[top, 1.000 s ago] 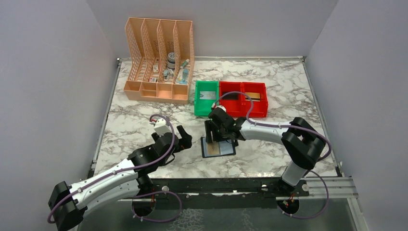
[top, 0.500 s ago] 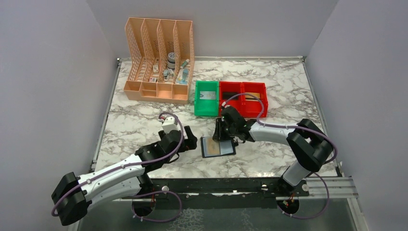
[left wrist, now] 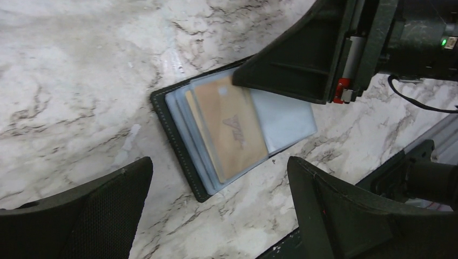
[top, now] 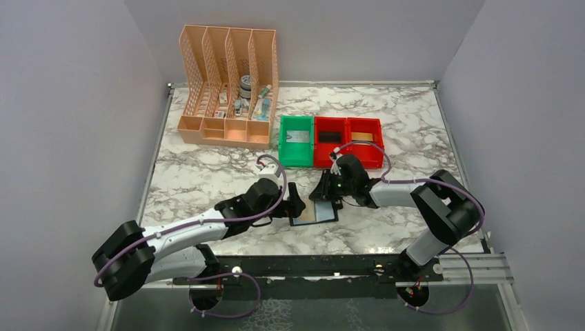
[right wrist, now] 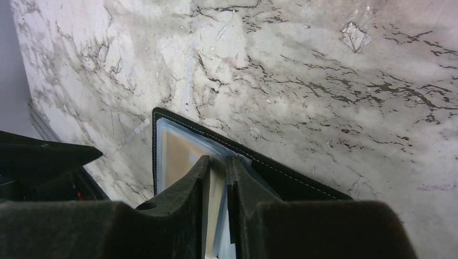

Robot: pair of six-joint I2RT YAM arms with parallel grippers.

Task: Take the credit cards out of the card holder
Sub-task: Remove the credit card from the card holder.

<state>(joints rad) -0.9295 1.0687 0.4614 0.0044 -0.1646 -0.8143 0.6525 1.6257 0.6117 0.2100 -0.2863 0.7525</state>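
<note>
The card holder [top: 314, 212] lies open on the marble, black with grey-blue sleeves; it also shows in the left wrist view [left wrist: 174, 132] and the right wrist view [right wrist: 291, 181]. A tan credit card [left wrist: 232, 129] sits in its sleeves, also seen in the right wrist view [right wrist: 175, 156]. My left gripper [top: 295, 200] is wide open at the holder's left edge, fingers apart from it [left wrist: 219, 162]. My right gripper [top: 323, 193] leans low over the holder's far side, jaws almost together [right wrist: 217, 162], its tip touching the sleeves by the card's top edge [left wrist: 240, 80].
A green bin [top: 296, 158] and two red bins [top: 348, 162] stand behind the holder, with a white card [top: 298, 136] and a tan card [top: 364, 136] inside. A peach lattice organizer [top: 227, 83] stands at the back left. The table's near edge [top: 310, 262] is close.
My left arm has swung right, bringing its open gripper up to the holder's left edge. My right gripper has shifted right and tilted lower over the holder. The holder has stayed put.
</note>
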